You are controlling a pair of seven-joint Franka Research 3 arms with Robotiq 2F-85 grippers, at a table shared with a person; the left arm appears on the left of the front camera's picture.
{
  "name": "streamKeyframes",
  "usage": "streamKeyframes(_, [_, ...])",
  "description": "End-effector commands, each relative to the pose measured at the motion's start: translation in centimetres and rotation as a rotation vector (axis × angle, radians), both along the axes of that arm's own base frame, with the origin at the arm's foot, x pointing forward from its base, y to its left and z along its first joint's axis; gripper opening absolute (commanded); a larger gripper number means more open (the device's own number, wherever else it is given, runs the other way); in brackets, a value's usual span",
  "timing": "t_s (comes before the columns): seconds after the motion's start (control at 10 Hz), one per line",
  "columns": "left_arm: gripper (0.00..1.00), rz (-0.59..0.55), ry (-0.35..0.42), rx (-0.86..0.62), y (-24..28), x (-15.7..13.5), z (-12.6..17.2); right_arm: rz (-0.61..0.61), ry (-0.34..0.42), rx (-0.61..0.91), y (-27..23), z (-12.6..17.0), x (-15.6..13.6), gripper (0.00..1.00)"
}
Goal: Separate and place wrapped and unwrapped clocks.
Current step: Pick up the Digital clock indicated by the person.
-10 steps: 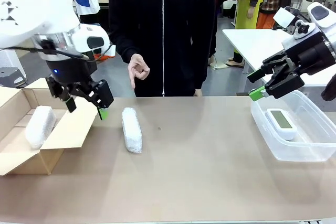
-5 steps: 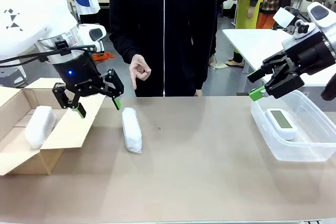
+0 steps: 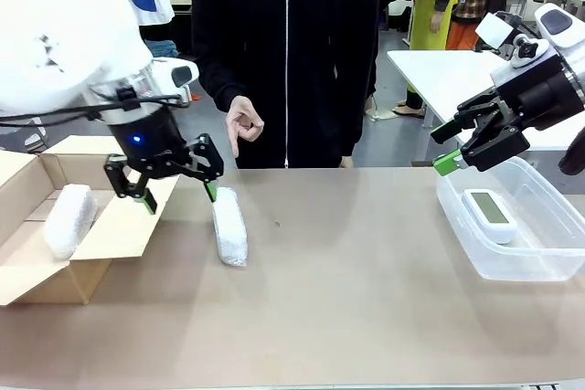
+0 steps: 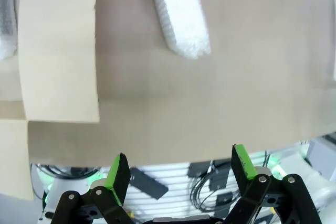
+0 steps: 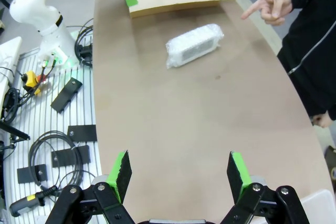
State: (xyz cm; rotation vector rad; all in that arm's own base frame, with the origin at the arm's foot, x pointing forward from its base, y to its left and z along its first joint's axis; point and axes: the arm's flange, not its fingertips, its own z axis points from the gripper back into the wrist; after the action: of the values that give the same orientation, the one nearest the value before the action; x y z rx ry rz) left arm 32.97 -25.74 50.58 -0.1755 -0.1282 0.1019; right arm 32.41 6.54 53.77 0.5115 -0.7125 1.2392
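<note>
2 wrapped clocks [image 5: 193, 44], 1 boxed [image 3: 69, 218]

Whitish bubble-wrapped bundle [image 3: 229, 226] on tan table [image 3: 347, 299], brown cardboard box [image 3: 55, 262], white clock [image 3: 489, 214] with grey display

To your left, one wrapped clock [image 3: 69, 218] lies in the box [image 3: 119, 226]; another bundle [image 3: 228, 226] lies beside it; the bare clock [image 3: 488, 214] sits in the right tub [image 3: 512, 267].
</note>
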Motion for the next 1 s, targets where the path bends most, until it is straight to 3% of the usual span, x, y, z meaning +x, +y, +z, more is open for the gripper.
streamKeyframes(0.0, [1.00, 0.101, -0.075, 0.076, -2.8, 1.6, -3.7, 0.021, -0.003, 0.032, 0.1, -0.1, 0.3, 0.95])
streamKeyframes(0.4, [1.00, 0.293, -0.110, 0.078, -4.2, 3.7, -8.9, 0.021, -0.003, 0.032, 0.1, -0.1, 0.3, 0.95])
streamKeyframes(0.6, [1.00, 0.334, -0.153, 0.100, -5.1, 4.5, -9.6, 0.021, -0.003, 0.032, 0.1, -0.1, 0.3, 0.95])
streamKeyframes(0.9, [1.00, 0.370, -0.152, 0.138, -5.4, 7.0, -10.1, 0.021, -0.003, 0.032, 0.1, -0.1, 0.3, 0.95])
